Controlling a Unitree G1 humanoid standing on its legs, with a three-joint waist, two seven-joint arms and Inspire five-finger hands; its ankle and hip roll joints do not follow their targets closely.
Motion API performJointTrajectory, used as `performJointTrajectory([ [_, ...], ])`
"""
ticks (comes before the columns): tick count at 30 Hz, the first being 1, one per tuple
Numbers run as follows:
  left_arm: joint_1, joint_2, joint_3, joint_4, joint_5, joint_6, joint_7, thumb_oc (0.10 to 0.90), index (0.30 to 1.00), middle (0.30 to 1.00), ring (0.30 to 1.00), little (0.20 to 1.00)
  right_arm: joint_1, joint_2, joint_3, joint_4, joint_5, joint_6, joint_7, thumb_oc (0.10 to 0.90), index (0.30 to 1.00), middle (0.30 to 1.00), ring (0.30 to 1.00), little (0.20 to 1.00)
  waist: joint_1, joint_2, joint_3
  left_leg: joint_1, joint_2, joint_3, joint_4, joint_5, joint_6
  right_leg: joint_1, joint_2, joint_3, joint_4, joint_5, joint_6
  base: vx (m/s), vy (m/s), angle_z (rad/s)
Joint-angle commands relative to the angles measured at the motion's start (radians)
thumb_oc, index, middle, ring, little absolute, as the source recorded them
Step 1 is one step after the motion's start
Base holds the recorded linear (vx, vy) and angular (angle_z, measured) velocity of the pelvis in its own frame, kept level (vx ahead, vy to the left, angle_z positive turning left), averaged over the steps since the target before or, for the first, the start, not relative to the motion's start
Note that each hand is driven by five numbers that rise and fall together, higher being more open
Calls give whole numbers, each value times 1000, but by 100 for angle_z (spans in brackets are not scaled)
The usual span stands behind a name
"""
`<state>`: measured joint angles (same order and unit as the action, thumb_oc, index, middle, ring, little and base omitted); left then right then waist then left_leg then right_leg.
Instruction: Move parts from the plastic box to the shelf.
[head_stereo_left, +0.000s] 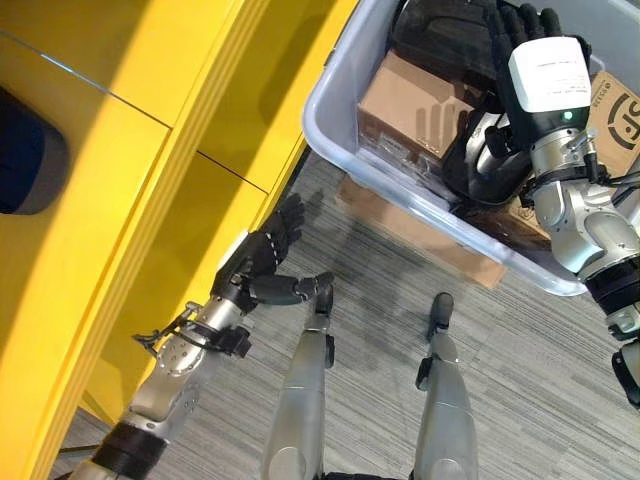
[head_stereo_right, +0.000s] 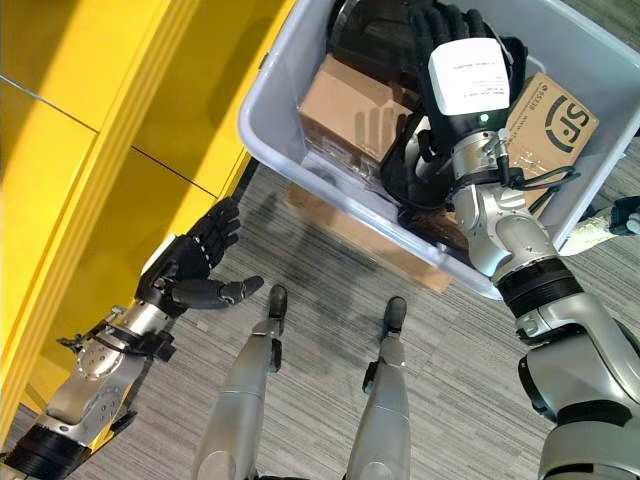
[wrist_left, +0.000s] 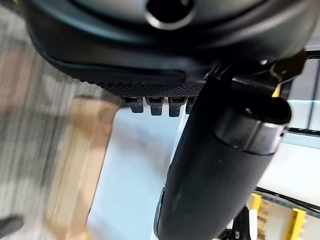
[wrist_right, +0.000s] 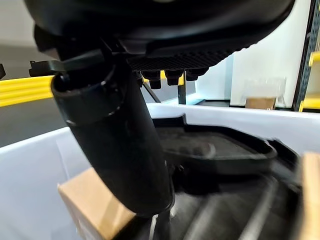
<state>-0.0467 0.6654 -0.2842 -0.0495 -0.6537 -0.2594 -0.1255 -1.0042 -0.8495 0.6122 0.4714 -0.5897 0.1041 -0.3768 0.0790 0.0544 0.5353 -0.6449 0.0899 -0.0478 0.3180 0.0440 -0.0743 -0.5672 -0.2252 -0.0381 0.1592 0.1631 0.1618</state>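
The grey plastic box (head_stereo_left: 330, 110) stands at the upper right on the floor. In it lie a brown cardboard box (head_stereo_left: 405, 105), a black tray-like part (wrist_right: 220, 145) and a black curved part (head_stereo_left: 480, 165). My right hand (head_stereo_left: 545, 75) hovers inside the box above the black parts, its fingers straight and holding nothing; its thumb (wrist_right: 115, 140) stands free. My left hand (head_stereo_left: 262, 252) hangs open and empty low beside the yellow shelf (head_stereo_left: 120, 150), well apart from the box.
A second, printed cardboard box (head_stereo_left: 615, 110) lies at the box's right end. A flat cardboard sheet (head_stereo_left: 420, 230) lies under the box on the grey carpet. A dark rounded object (head_stereo_left: 25, 150) sits on the shelf at far left.
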Motion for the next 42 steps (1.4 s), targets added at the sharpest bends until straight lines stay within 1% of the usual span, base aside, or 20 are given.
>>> performJointTrajectory([
  [1, 11, -41, 22, -171, 4, -71, -41, 900, 1000, 1000, 1000, 1000, -103, -89, -23, -100, -36, 32, -32, 900, 1000, 1000, 1000, 1000, -1, 16, -15, 151, 16, 98, -58, -134, 54, 18, -40, -69, 78, -140, -31, 36, -38, -10],
  [5, 17, -55, 19, -183, 5, -57, -45, 900, 1000, 1000, 1000, 1000, -120, -104, -19, -89, -42, 43, -19, 900, 1000, 1000, 1000, 1000, 0, 28, -15, 174, 23, 102, -85, -114, 46, 27, -37, -72, 94, -160, -44, 23, -25, -2],
  [7, 16, -59, 24, -183, -2, -47, -46, 900, 1000, 1000, 1000, 1000, -157, -117, -10, -69, -45, 53, -13, 900, 1000, 1000, 1000, 1000, 4, 37, -15, 186, 28, 101, -104, -99, 38, 22, -33, -72, 117, -177, -55, 39, -79, 2],
  [12, 14, -63, 26, -191, -5, -32, -50, 900, 1000, 1000, 1000, 1000, -220, -131, 7, -42, -53, 79, 6, 900, 1000, 1000, 1000, 1000, 6, 51, -15, 184, 38, 94, -118, -82, 26, -5, -19, -63, 160, -204, -74, 31, -83, 6],
  [16, 18, -70, 23, -191, -2, -45, -48, 900, 1000, 1000, 1000, 1000, -264, -152, 26, -22, -49, 77, 8, 900, 1000, 1000, 1000, 1000, 4, 65, -15, 167, 38, 93, -101, -84, 23, -45, -3, -52, 212, -229, -94, 15, -62, 7],
  [18, 18, -74, 25, -195, -8, -48, -50, 900, 1000, 1000, 1000, 1000, -281, -161, 32, -17, -47, 78, 8, 900, 1000, 1000, 1000, 1000, 5, 73, -15, 137, 34, 89, -62, -96, 25, -79, 2, -44, 267, -255, -106, 8, -67, 8],
  [19, 20, -76, 25, -193, -11, -58, -54, 900, 1000, 1000, 1000, 1000, -295, -170, 35, -14, -38, 80, 13, 900, 1000, 1000, 1000, 1000, 6, 78, -15, 107, 27, 83, -17, -112, 28, -106, 6, -36, 318, -278, -118, 9, -81, 10],
  [21, 21, -77, 26, -197, -18, -60, -59, 900, 1000, 1000, 1000, 1000, -301, -176, 36, -11, -40, 80, 8, 900, 1000, 1000, 1000, 1000, 6, 81, -15, 79, 20, 78, 27, -129, 32, -130, 9, -31, 360, -298, -127, 11, -90, 17],
  [23, 26, -78, 26, -199, -24, -61, -63, 900, 1000, 1000, 1000, 1000, -302, -179, 35, -1, -37, 74, -8, 900, 1000, 1000, 1000, 1000, 7, 82, -15, 27, 10, 66, 108, -163, 40, -170, 15, -16, 433, -330, -141, 31, -95, 16],
  [24, 26, -78, 26, -199, -26, -61, -64, 900, 1000, 1000, 1000, 1000, -302, -179, 33, 0, -38, 73, -8, 900, 1000, 1000, 1000, 1000, 6, 82, -15, 20, 8, 64, 118, -167, 41, -176, 16, -14, 441, -334, -143, 47, -105, 18],
  [25, 30, -81, 27, -204, -21, -54, -75, 900, 1000, 1000, 1000, 1000, -300, -180, 26, 2, -40, 72, 0, 900, 1000, 1000, 1000, 1000, 8, 82, -15, -11, 3, 54, 164, -188, 48, -199, 22, -7, 481, -353, -151, 121, -111, 16],
  [26, 41, -80, 22, -204, -20, -52, -80, 900, 1000, 1000, 1000, 1000, -294, -176, 27, 9, -41, 69, 7, 900, 1000, 1000, 1000, 1000, 9, 83, -15, -3, 3, 46, 191, -222, 45, -190, 27, 4, 511, -389, -149, 130, -129, 14],
  [28, 49, -78, 19, -204, -25, -54, -79, 900, 1000, 1000, 1000, 1000, -290, -175, 34, 20, -35, 61, -1, 900, 1000, 1000, 1000, 1000, 11, 84, -15, -32, 3, 41, 228, -239, 50, -210, 33, 9, 547, -406, -156, 86, -91, 14],
  [33, 62, -69, 27, -206, -19, -68, -75, 900, 1000, 1000, 1000, 1000, -295, -173, 46, 30, -9, 72, 5, 900, 1000, 1000, 1000, 1000, 17, 83, -15, -111, 0, 24, 314, -269, 62, -268, 43, 18, 633, -441, -174, 34, -81, 3],
  [35, 68, -65, 35, -207, -25, -74, -77, 900, 1000, 1000, 1000, 1000, -289, -173, 46, 33, 5, 84, 3, 900, 1000, 1000, 1000, 1000, 19, 83, -15, -142, -2, 17, 350, -280, 66, -290, 43, 21, 659, -450, -181, 29, -72, -2],
  [42, 81, -57, 52, -213, -20, -66, -95, 900, 1000, 1000, 1000, 1000, -262, -162, 28, 67, 19, 87, -15, 900, 1000, 1000, 1000, 1000, 27, 78, -15, -214, -8, 0, 433, -308, 77, -336, 48, 18, 721, -470, -193, 18, -63, 4],
])
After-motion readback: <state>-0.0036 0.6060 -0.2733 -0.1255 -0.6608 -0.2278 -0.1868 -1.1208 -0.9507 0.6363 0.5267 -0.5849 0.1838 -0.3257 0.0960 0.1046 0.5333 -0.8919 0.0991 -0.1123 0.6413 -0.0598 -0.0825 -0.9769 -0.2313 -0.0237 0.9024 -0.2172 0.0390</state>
